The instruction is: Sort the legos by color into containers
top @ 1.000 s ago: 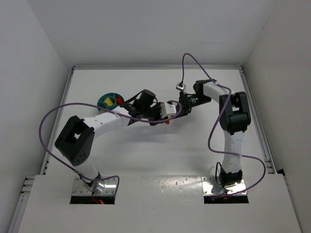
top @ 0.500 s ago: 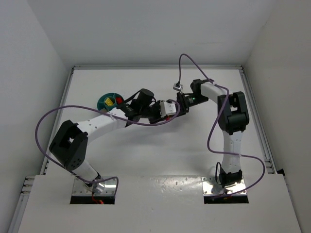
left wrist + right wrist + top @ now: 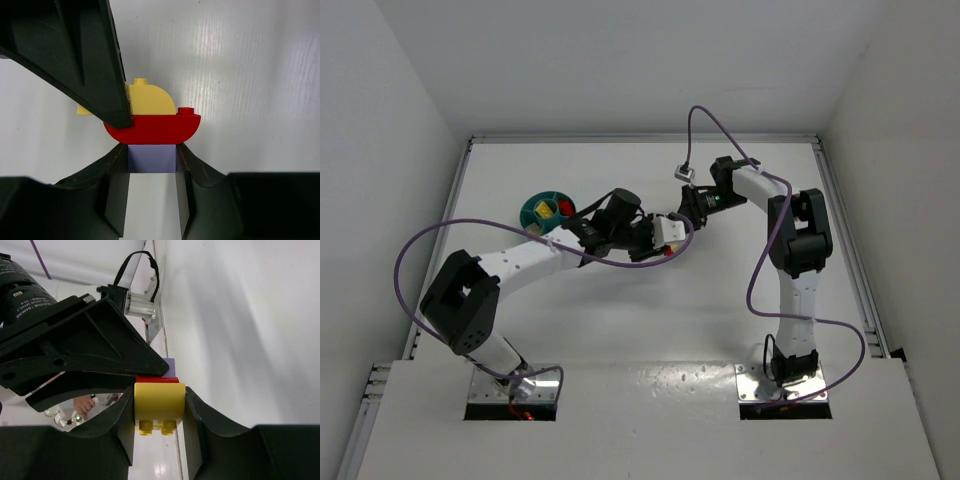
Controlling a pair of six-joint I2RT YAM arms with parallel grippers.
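Observation:
A stack of three legos hangs above the table between the two grippers: a lilac brick [image 3: 152, 158], a curved red brick [image 3: 152, 129] and a yellow brick [image 3: 159, 402]. My left gripper [image 3: 152, 156] is shut on the lilac brick. My right gripper [image 3: 159, 410] is shut on the yellow brick from the opposite side, and one of its fingers [image 3: 75, 55] crosses the left wrist view. In the top view the two grippers meet at mid-table [image 3: 672, 228]. The teal bowl [image 3: 527, 212] sits to the left with yellow and red pieces in its compartments.
A purple cable [image 3: 440, 235] loops from the left arm over the table's left side. Another cable [image 3: 692, 130] arches over the right arm. White walls close in the table on the left, back and right.
The right gripper's jaws have closed onto the yellow brick. It has drifted slightly away from the arm bases, and the left gripper slightly toward them together with the stack.

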